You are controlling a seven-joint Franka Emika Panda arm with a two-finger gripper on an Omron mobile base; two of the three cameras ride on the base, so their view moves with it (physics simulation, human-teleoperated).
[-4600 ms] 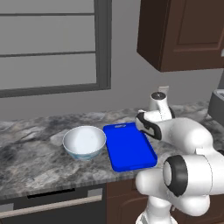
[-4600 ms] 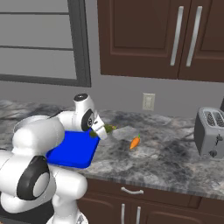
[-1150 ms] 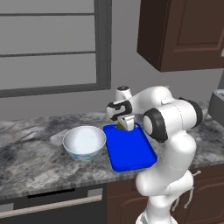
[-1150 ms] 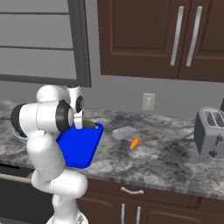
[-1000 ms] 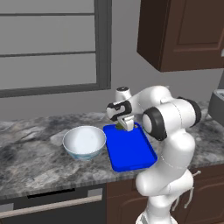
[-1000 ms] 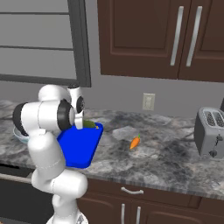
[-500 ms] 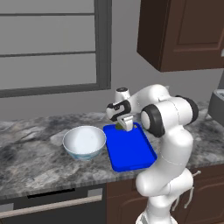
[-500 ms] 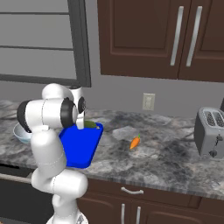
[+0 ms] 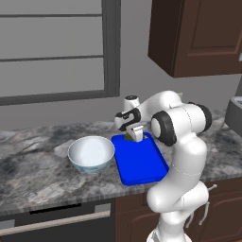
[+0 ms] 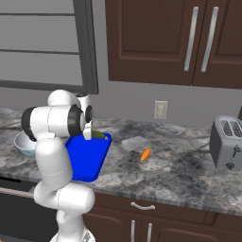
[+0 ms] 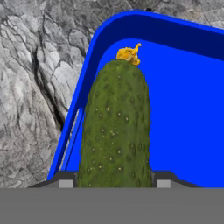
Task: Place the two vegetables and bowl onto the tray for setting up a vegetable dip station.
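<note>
Grey marbled stone forms the bench (image 9: 42,175), with dark wood cabinets (image 10: 156,42) in the upper right of the right base view and a grey-framed window (image 9: 56,52) in the upper left of the left base view. My gripper (image 9: 133,136) sits at the middle of the left base view, over the far end of the blue tray (image 9: 142,163), and it is clamped on the dark green cucumber (image 11: 116,131). In the hand view the cucumber runs up between my two finger tips (image 11: 65,180), its bumpy skin ending in a small yellow-orange tip near the top, with the tray's rounded corner and raised rim behind it. I cannot tell whether the cucumber touches the tray floor.

The white bowl (image 9: 91,153) stands on the bench just left of the tray in the left base view, apart from it. The orange carrot (image 10: 146,153) lies on the bench at the centre of the right base view, well to the right of the tray. A silver toaster (image 10: 227,144) stands at the right edge of that view, and a wall socket (image 10: 160,110) is on the wall above the carrot.
</note>
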